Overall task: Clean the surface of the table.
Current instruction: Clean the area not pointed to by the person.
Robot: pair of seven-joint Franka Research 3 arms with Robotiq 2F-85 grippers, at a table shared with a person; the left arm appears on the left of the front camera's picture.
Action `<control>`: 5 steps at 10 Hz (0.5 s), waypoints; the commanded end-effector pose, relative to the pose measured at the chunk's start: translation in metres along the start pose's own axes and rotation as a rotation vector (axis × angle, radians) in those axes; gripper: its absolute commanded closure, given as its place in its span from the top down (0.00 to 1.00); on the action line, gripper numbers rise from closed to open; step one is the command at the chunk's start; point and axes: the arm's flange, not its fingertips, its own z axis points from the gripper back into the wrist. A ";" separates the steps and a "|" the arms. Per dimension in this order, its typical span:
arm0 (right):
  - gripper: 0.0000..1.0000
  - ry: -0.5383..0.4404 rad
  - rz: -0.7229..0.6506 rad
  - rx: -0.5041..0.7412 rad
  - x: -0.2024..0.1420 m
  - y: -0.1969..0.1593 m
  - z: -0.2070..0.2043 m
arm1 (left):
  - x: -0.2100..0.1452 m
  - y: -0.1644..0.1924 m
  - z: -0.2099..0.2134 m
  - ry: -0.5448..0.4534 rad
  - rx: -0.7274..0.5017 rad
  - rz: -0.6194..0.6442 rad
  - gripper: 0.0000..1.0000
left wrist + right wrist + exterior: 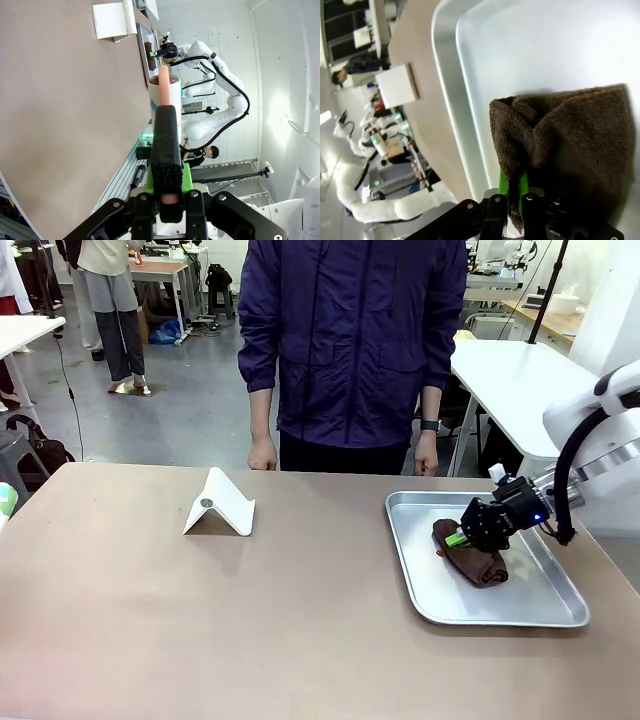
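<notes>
The greyish-brown table [200, 610] stretches across the front view. At its right a brown cloth [478, 558] lies bunched in a silver metal tray [500, 612]. My right gripper [466, 535] is down in the tray, shut on the cloth's far left end; in the right wrist view its green pads [506, 187] pinch the cloth [570, 140]. My left gripper [167, 182] is off the table's left side, shut on a black-sleeved stick [166, 135] with a pink tip. A white cylinder [174, 95] shows just behind the stick.
A white folded stand [220, 506] sits left of the table's middle. A person in a dark blue jacket stands at the far edge, hands [263, 454] hanging beside the table. White tables stand beyond on both sides.
</notes>
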 end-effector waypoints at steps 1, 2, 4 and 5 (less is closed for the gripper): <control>0.08 0.051 0.063 0.022 -0.005 0.011 -0.013 | -0.002 -0.006 -0.003 -0.019 -0.002 0.000 0.22; 0.08 0.084 0.103 0.004 -0.014 0.014 -0.023 | -0.002 -0.006 -0.003 -0.019 -0.002 0.000 0.22; 0.08 0.122 0.199 -0.058 -0.027 0.013 -0.029 | -0.002 -0.006 -0.003 -0.019 -0.002 0.000 0.22; 0.08 0.143 0.256 -0.098 -0.032 0.013 -0.029 | -0.002 -0.006 -0.003 -0.019 -0.002 0.000 0.22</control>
